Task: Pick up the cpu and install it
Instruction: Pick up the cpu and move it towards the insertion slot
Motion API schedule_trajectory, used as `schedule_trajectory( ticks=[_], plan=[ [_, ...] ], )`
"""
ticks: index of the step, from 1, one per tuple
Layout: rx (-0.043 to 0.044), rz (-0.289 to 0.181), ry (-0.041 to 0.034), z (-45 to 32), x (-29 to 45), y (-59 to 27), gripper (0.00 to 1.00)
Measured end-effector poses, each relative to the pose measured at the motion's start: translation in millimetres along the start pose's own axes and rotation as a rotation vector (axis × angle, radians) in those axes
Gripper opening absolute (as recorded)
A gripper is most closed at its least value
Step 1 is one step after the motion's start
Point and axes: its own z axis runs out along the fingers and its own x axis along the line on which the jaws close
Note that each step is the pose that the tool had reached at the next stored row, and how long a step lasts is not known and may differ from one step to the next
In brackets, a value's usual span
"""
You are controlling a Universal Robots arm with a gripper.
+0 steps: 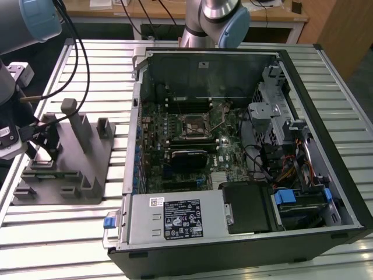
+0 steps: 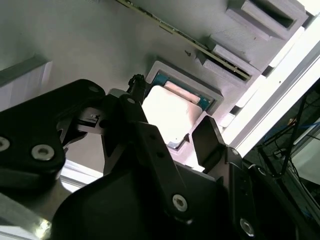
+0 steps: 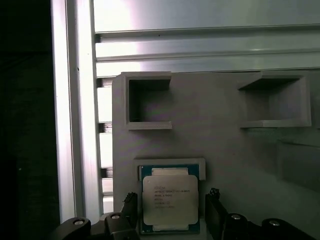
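The black two-fingered tool is seen low over the grey moulded plastic fixture, which sits on the slatted aluminium surface at about 9 o'clock from the open black computer case in the exterior view. The cpu, a small flat square chip with a silvery-beige metal lid and a thin green rim, lies flat in a shallow walled pocket of that fixture. Nothing has been lifted yet.

In both wrist views the jaws are spread, with one finger on each side of the chip. The fingertips are just beside its edges, and a thin gap appears to be left on either side. The chip is bracketed, not gripped.

The square processor socket is found on the green motherboard inside the case, at roughly 3 o'clock from the fixture and well apart from it.

Now the risks, as they are judged from here. Very little edge is offered by so thin a chip, so if the fingers are closed too high, only the lid's lip would be caught and the chip could slip free. If they are brought too low, the pocket wall could be struck or pinched along with the chip. One finger looks a little nearer than the other, so the chip may be pushed sideways against the pocket wall and tipped. A chip held askew could be wedged in the pocket, and a crooked grasp would be carried over to the socket, where delicate contacts could be damaged.
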Motion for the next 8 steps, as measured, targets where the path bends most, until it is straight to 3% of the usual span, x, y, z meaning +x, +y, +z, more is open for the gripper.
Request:
schedule_trajectory(
  ticks=[8],
  plan=[
    [-0.0002,-0.009,0.0004,1.7,0.1,0.9,0.65]
  ],
)
